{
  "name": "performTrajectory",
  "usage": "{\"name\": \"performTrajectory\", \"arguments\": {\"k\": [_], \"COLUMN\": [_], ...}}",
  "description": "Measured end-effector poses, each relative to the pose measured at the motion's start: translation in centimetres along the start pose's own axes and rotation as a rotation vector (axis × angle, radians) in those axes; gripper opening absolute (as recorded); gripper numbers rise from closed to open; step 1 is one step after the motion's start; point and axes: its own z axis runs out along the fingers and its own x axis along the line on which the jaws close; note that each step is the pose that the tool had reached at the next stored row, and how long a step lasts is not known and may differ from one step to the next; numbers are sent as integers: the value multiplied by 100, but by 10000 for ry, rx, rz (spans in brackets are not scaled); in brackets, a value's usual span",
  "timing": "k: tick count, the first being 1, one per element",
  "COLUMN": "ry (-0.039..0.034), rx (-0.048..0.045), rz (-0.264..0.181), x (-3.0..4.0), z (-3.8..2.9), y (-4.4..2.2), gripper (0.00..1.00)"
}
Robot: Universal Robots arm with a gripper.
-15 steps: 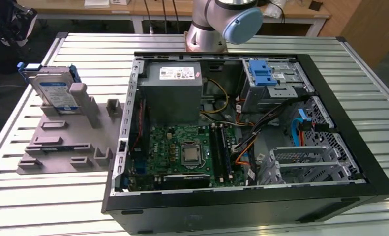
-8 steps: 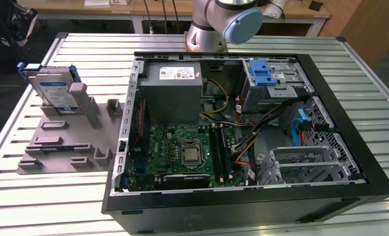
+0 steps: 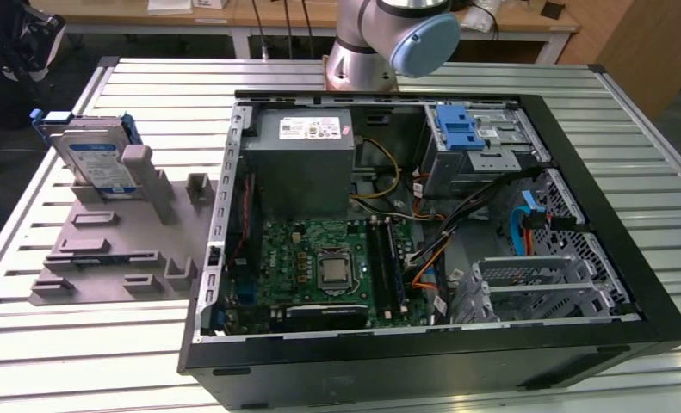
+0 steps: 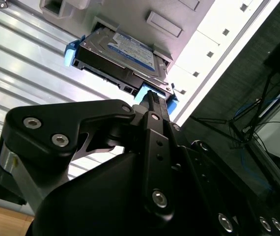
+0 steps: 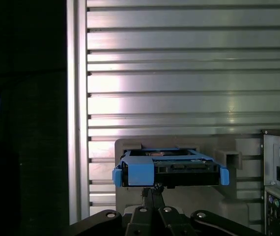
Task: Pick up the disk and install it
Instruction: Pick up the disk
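Blue plastic frames the disk point(image 3: 93, 159), which stands on edge in a grey holder point(image 3: 110, 254) on the slatted metal worktop point(image 3: 145, 86). It is at the exterior view's left, just beside the open computer case point(image 3: 432, 353). We see the arm point(image 3: 374, 43) rising behind the case. In the first wrist view the gripper point(image 5: 153, 188) points at the disk's narrow edge. Its fingers point(image 5: 148, 199) are drawn together and we see nothing between them. In the second wrist view the disk's white-and-blue label point(image 4: 130, 51) faces away from the worktop's slats.
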Motion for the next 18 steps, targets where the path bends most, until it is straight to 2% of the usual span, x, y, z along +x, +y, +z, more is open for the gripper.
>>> {"name": "performTrajectory", "arguments": {"k": [18], "ry": [2], "rx": [0], "rz": [-105], "x": [0], "z": [2], "y": [0], "gripper": [11]}}
